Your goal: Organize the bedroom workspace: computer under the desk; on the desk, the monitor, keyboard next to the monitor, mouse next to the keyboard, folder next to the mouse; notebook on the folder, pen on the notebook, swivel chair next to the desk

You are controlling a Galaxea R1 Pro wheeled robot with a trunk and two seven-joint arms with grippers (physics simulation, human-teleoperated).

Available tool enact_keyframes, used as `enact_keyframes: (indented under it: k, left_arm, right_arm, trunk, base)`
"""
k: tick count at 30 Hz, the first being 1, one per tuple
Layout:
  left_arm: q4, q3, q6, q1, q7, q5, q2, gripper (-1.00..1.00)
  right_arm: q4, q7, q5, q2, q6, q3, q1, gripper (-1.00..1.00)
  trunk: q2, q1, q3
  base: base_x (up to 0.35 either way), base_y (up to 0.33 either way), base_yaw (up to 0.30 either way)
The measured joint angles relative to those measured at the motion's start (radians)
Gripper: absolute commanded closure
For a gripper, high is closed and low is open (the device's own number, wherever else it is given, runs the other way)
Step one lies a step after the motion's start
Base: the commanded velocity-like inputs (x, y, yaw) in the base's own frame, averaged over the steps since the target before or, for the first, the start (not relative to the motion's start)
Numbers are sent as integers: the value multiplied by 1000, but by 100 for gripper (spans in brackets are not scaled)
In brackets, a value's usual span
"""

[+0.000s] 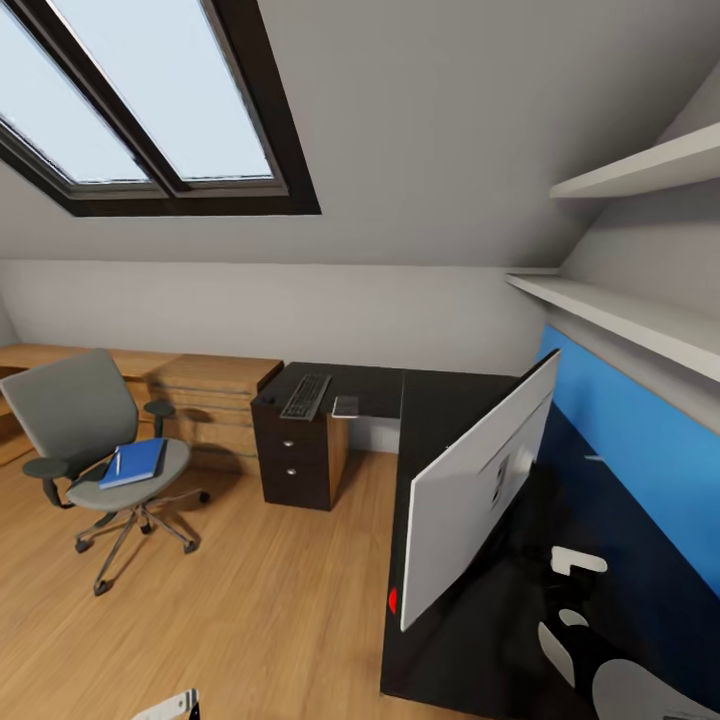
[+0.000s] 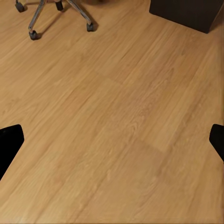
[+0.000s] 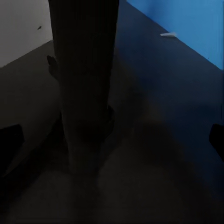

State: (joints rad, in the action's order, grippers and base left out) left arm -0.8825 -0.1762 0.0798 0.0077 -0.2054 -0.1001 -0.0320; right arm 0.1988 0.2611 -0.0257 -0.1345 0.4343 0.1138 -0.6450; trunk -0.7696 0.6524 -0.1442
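While the monitor (image 1: 480, 490) and keyboard (image 1: 306, 396) already sit on the desk (image 1: 440, 400), though well apart, the folder (image 1: 133, 463) lies on the swivel chair (image 1: 90, 440) across the floor (image 2: 112, 121). Both grippers, left (image 2: 112, 140) and right (image 3: 112, 140), look spread and empty; most moves remain.

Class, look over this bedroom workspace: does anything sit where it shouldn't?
Yes. The blue folder lies on the swivel chair seat, not the desk, and the chair stands apart from the desk on the open floor.
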Motion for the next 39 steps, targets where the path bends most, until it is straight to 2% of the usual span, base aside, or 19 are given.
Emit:
enact_keyframes:
  k: [7,22,39]
  left_arm:
    - [1,5,0,0,0,0,0,-100]
    - [1,6,0,0,0,0,0,-100]
    - [3,6,-1,0,-1,0,0,-100]
  right_arm:
    - [0,0,0,-4,0,0,0,-100]
    - [0,0,-1,-5,0,0,0,-100]
    - [0,0,0,-7,0,0,0,-100]
  trunk:
    - [0,0,0]
    - [0,0,0]
    - [0,0,0]
  base:
    - [196,0,0]
    - [29,0,0]
    - [102,0,0]
